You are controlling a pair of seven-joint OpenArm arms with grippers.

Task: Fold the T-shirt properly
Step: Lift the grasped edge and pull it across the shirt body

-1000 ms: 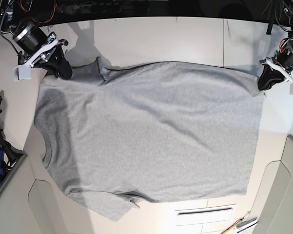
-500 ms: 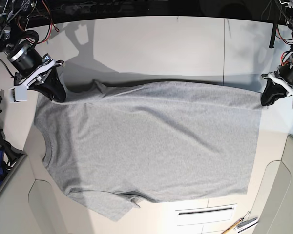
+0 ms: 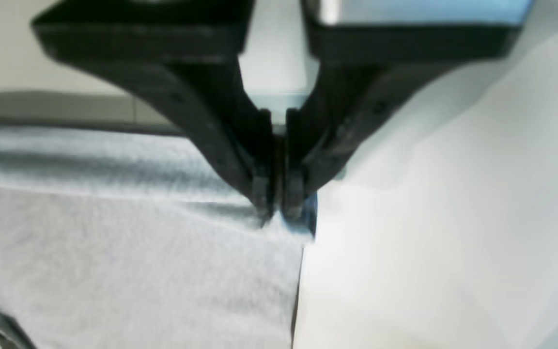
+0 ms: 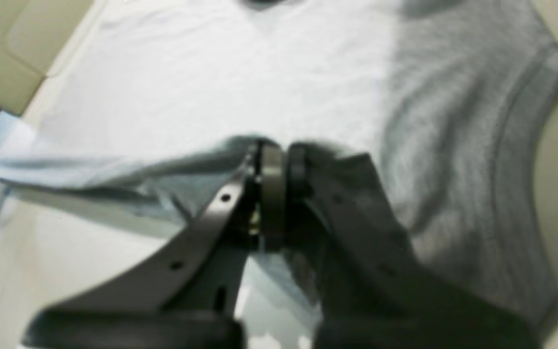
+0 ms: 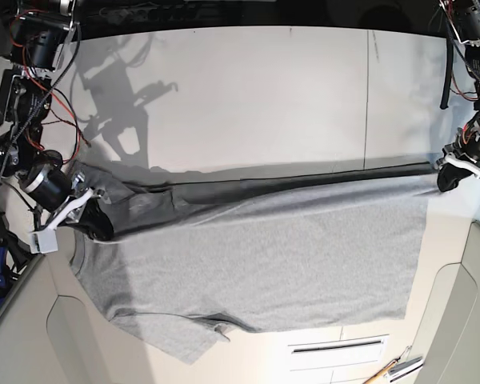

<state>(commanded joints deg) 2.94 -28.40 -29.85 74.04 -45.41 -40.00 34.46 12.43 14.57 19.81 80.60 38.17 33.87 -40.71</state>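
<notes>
While the T-shirt (image 5: 256, 256) is lying spread, plain grey side up, across the lower half of the white tabletop (image 5: 248, 96), I am holding its far edge raised, a dark shadow running under that edge across the middle of the frame. My left gripper (image 5: 450, 181) at the right edge of the frame is pinching the shirt's upper right corner, jaws pressed together on the cloth in the wrist view. My right gripper (image 5: 96, 228) at the left edge is clamping bunched fabric by the shoulder, jaws pressed together on a fold. A sleeve (image 5: 180, 340) is lying flat at lower left.
</notes>
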